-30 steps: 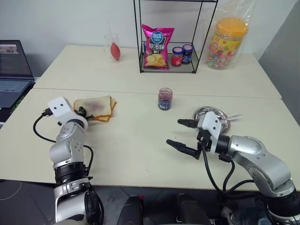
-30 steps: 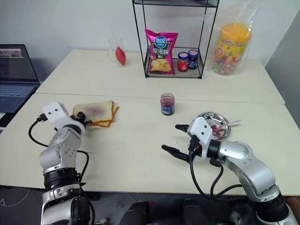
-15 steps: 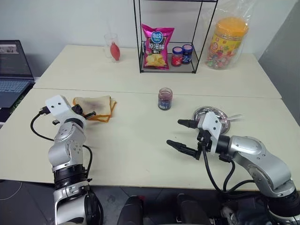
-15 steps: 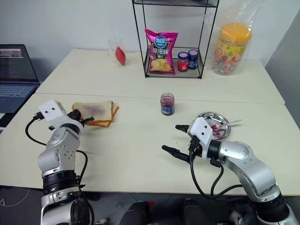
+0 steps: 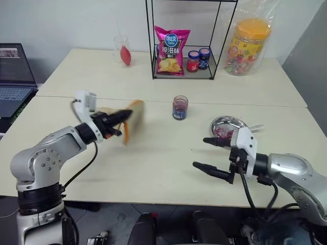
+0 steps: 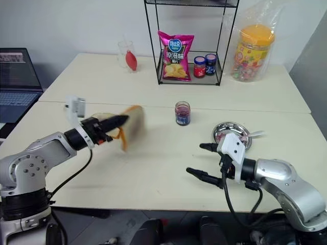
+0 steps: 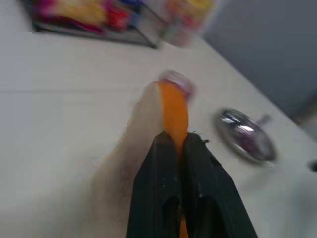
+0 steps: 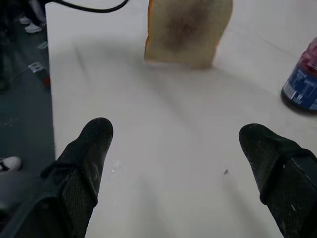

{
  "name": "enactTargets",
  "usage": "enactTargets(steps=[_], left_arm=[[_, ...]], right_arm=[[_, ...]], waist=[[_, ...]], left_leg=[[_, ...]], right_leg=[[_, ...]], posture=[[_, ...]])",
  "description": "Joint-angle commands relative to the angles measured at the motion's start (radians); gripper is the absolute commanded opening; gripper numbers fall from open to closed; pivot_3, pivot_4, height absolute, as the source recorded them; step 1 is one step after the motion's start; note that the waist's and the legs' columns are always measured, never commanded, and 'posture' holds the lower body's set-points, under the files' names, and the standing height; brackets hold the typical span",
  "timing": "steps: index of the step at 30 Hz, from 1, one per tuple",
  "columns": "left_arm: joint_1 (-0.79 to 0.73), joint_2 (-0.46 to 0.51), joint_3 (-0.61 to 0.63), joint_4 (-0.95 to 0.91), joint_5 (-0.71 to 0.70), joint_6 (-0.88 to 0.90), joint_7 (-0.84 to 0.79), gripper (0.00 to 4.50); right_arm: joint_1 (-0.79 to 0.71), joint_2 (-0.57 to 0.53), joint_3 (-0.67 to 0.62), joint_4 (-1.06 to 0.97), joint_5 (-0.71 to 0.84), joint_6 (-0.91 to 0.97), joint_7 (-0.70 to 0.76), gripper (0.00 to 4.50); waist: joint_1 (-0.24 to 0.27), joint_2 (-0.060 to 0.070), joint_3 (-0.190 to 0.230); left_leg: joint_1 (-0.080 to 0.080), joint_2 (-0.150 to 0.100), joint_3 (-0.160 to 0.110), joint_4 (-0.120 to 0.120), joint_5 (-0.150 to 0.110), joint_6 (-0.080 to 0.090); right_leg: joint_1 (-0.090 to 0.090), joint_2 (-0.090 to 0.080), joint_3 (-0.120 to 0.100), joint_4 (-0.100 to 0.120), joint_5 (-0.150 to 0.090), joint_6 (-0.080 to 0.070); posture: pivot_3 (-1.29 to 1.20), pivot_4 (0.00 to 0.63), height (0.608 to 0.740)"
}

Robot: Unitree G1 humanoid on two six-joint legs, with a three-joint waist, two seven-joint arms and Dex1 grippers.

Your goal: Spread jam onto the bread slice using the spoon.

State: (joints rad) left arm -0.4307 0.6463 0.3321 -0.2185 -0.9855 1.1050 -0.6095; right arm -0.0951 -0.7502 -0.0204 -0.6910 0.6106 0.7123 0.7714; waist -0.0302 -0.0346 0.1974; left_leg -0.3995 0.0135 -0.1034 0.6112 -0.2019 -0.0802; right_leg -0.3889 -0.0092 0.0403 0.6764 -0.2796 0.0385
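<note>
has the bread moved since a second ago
Yes. The left gripper has lifted the bread off the table and carried it toward the jam jar.

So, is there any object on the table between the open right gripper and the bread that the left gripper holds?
Nothing visible stands there. Bare table lies between the right gripper and the bread slice pinched by the left gripper. The jam jar stands off to the side.

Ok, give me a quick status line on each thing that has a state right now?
Left gripper: shut on the bread slice.
Bread slice: lifted off the table, hanging on edge.
Right gripper: open, holding nothing.
Jam jar: upright, no lid on.
Spoon: resting on the metal dish.
Two small jars: lidded, on the rack shelf.
Chip bag: standing, sealed.
</note>
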Motion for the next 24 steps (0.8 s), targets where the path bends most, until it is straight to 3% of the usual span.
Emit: enactTargets(steps=[1, 4, 8, 14, 20, 24], left_arm=[[-0.056, 0.054, -0.041, -0.012, -0.098, 0.085, -0.109, 0.01], [-0.03, 0.102, -0.142, -0.019, -0.09, 0.124, -0.208, 0.01], [-0.017, 0.145, -0.312, 0.024, 0.044, 0.035, -0.335, 0.01], [-0.113, 0.057, -0.57, 0.302, 0.411, -0.378, -0.483, 0.01], [-0.262, -0.023, -0.606, 0.57, 0.588, -0.629, -0.576, 0.01], [-0.335, -0.071, -0.592, 0.676, 0.602, -0.65, -0.656, 0.01]], right_arm=[[0.041, -0.034, -0.069, -0.071, 0.037, 0.005, 0.004, 4.5], [0.099, -0.058, -0.107, -0.119, 0.07, 0.027, 0.0, 4.5], [0.154, -0.072, -0.141, -0.167, 0.104, 0.049, -0.022, 4.5], [0.21, -0.07, -0.158, -0.226, 0.13, 0.073, -0.071, 4.5], [0.242, -0.073, -0.169, -0.253, 0.133, 0.075, -0.105, 4.5], [0.254, -0.071, -0.168, -0.262, 0.138, 0.073, -0.119, 4.5]], waist=[[-0.001, 0.0, 0.0], [-0.002, 0.0, 0.0], [-0.001, 0.0, 0.0], [0.007, 0.001, -0.001], [0.015, 0.001, -0.001], [0.015, 0.001, -0.001]], left_leg=[[0.0, 0.0, 0.0, 0.0, 0.0, 0.0], [0.0, 0.0, 0.001, 0.0, 0.0, 0.0], [0.0, 0.0, 0.002, -0.002, 0.0, 0.0], [0.001, 0.0, 0.002, -0.002, 0.0, 0.0], [-0.002, -0.002, 0.002, -0.001, 0.0, 0.0], [-0.003, -0.002, 0.002, -0.002, 0.0, 0.0]], right_leg=[[0.0, 0.0, 0.0, 0.0, 0.0, 0.0], [0.0, 0.0, 0.001, 0.0, -0.001, -0.001], [-0.001, 0.0, 0.001, -0.001, -0.001, -0.001], [0.0, -0.001, 0.001, -0.001, -0.004, -0.008], [0.0, -0.002, 0.001, -0.005, 0.0, -0.001], [0.0, -0.002, 0.001, -0.006, 0.0, 0.0]], posture=[[0.0, 0.15, 0.74], [0.0, 0.15, 0.74], [0.0, 0.15, 0.74], [0.0, 0.15, 0.74], [0.0, 0.15, 0.74], [0.0, 0.15, 0.74]])
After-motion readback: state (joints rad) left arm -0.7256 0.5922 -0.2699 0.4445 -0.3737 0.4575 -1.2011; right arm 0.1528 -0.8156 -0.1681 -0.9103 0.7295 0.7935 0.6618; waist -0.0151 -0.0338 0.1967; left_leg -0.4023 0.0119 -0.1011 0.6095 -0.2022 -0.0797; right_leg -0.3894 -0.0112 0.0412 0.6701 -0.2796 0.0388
